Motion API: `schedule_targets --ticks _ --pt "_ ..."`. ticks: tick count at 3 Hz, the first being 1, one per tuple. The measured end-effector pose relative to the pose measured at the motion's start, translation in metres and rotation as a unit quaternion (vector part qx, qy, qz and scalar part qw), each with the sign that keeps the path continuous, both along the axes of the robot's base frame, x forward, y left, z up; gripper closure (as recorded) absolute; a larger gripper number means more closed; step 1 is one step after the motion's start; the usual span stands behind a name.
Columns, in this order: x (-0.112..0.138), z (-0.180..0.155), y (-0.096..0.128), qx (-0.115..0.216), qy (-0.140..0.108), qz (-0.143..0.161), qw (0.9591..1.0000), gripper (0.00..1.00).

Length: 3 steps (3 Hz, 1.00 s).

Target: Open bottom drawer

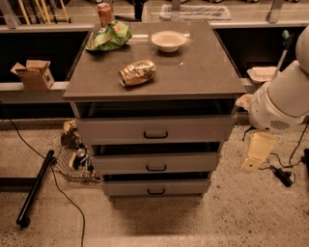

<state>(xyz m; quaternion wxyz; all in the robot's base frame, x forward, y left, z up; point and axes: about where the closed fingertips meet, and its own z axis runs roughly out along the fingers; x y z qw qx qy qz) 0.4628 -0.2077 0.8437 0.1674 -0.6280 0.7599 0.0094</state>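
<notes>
Kid: Where is your gripper?

Me: My gripper (256, 153) hangs at the right side of the picture, just under my big white arm (282, 99). It is out past the right edge of the cabinet (203, 72), and it points down at the floor (241, 217).

Kid: Is it wide or closed up?

Me: It is wide open, but from here it looks like one pale block.

Kid: Which one is the bottom drawer?

Me: The bottom drawer (130, 187) is the lowest of the three grey fronts, close to the floor. It looks like the smallest one. It has a little dark handle (156, 191) in the middle. There is a dark gap above its front.

Kid: Is your gripper near it?

Me: No, they are well apart. The bottom drawer sits lower than my gripper and off to its left. My gripper is about level with the top drawer, but out to the side. It does not touch the handle.

Kid: What is on top?

Me: A bowl (168, 40), a shiny bag (137, 72) and a green bag (108, 36). A can (105, 13) stands right behind the green bag.

Kid: And down low?

Me: A basket (72, 164) sits just left of the cabinet. A black pole (36, 188) lies on the floor past it.
</notes>
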Motion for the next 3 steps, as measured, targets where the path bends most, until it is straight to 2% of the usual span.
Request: schedule_targets --ticks 1,2,3 --pt "0.0 0.0 0.0 0.0 0.0 0.0 1.0 0.0" --pt "0.004 -0.018 0.001 -0.011 0.003 0.001 0.9999 0.0" --pt "0.012 -0.076 0.005 -0.016 0.013 0.022 0.9995 0.0"
